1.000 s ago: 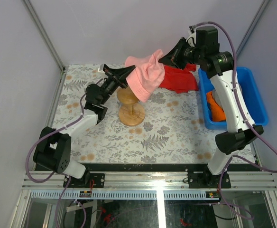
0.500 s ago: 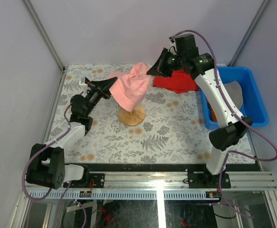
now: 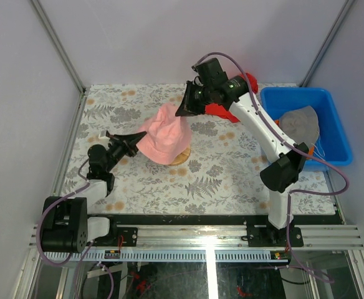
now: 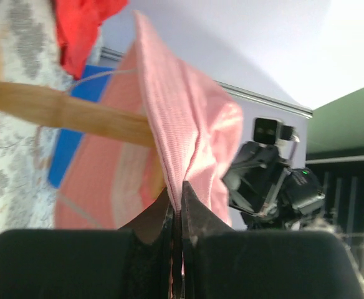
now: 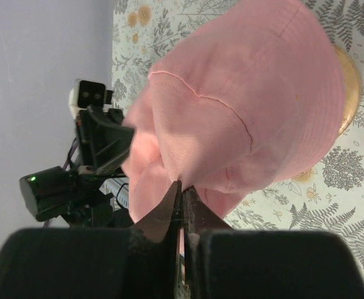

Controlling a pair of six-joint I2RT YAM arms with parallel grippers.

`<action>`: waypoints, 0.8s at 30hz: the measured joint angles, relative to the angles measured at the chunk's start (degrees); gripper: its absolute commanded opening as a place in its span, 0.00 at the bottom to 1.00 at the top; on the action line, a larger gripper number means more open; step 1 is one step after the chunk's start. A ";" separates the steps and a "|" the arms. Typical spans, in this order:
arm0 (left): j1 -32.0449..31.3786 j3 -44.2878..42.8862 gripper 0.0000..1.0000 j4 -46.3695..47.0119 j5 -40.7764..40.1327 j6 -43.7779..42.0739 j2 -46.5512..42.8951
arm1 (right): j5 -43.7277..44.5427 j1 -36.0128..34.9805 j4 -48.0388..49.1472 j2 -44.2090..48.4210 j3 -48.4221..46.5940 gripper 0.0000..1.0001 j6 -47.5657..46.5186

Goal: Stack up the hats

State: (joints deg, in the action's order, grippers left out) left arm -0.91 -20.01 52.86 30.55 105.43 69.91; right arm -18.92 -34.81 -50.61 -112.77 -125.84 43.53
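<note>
The pink hat (image 3: 164,136) hangs over the wooden stand (image 3: 181,156) at mid table, stretched between both grippers. My left gripper (image 3: 136,135) is shut on its left brim; the wrist view shows the pink fabric (image 4: 188,143) pinched between the jaws and the stand's wooden top (image 4: 63,109) inside the hat. My right gripper (image 3: 183,113) is shut on the far right brim, and its wrist view shows the hat's crown (image 5: 250,118) over the wooden stand (image 5: 347,87). A grey hat (image 3: 299,124) lies in the blue bin (image 3: 331,106). The orange hat is partly in view in the bin, beside the right arm; the teal hat is out of view.
A flat red cloth (image 3: 222,109) lies at the back, partly behind the right arm. The blue bin stands at the right edge. The table has a fern-patterned cover (image 3: 219,174) and grey walls on three sides.
Both grippers have carried the pink hat down and toward the near left, from above the back of the table onto the wooden stand. The right arm has swung left, uncovering the bin.
</note>
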 measured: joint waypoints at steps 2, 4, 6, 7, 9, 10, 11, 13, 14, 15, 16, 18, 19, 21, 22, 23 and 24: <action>0.81 3.30 0.01 0.20 0.94 -1.05 -0.15 | 0.24 -0.98 -0.04 0.00 0.00 0.12 -0.39; 1.86 5.40 0.02 0.13 1.86 -2.25 -0.02 | 0.44 -1.62 -0.09 0.00 0.00 0.23 -0.92; 3.26 6.58 0.03 0.61 3.06 -3.74 0.79 | 0.42 -1.97 -0.13 0.00 0.00 0.41 -1.46; 4.07 6.84 0.03 1.05 3.63 -4.44 1.75 | 0.42 -2.01 -0.09 0.00 0.00 0.49 -1.55; 5.29 6.97 0.05 2.38 4.83 -5.35 4.24 | 0.72 -2.03 -0.11 0.00 0.02 0.57 -2.43; 5.79 6.97 0.07 3.96 5.49 -5.81 6.21 | 1.22 -2.03 -0.13 0.00 0.02 0.58 -2.82; 6.03 6.95 0.11 5.33 5.92 -6.10 8.07 | 1.73 -1.99 -0.13 0.04 0.02 0.58 -3.23; 6.23 6.86 0.22 7.91 6.93 -6.36 11.65 | 2.47 -1.66 0.33 0.61 0.92 0.59 -3.93; 6.23 6.86 0.28 9.35 7.30 -6.40 13.33 | 2.84 -1.44 0.63 1.40 2.12 0.59 -4.13; 6.23 6.84 0.34 10.40 7.61 -6.43 14.64 | 3.06 -1.11 1.07 2.36 3.65 0.59 -4.22; 6.23 6.84 0.39 12.07 7.93 -6.36 16.28 | 3.04 -0.46 2.27 4.02 6.45 0.59 -4.26; 6.23 6.80 0.47 14.51 8.20 -6.29 18.93 | 2.23 1.97 5.60 8.59 14.49 0.59 -4.02; 6.25 6.80 0.48 15.85 8.35 -6.12 20.13 | 1.57 3.48 6.71 10.56 17.92 0.58 -3.65; 6.27 6.78 0.50 18.05 8.59 -5.90 22.08 | -1.22 8.13 12.26 15.65 28.09 0.56 -2.12; 6.29 6.78 0.50 18.67 8.70 -5.86 22.69 | -2.67 10.80 14.71 17.77 32.92 0.56 -1.11; 6.36 6.78 0.50 19.50 8.83 -5.84 23.37 | -3.74 12.76 16.72 19.04 36.35 0.56 -0.35; 6.51 6.78 0.50 20.26 8.96 -5.86 24.00 | -5.31 15.32 19.89 20.24 40.52 0.56 0.68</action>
State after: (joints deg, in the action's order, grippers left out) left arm 5.61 -13.23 73.12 39.51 99.57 93.91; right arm -24.23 -19.49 -30.72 -92.53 -85.32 44.21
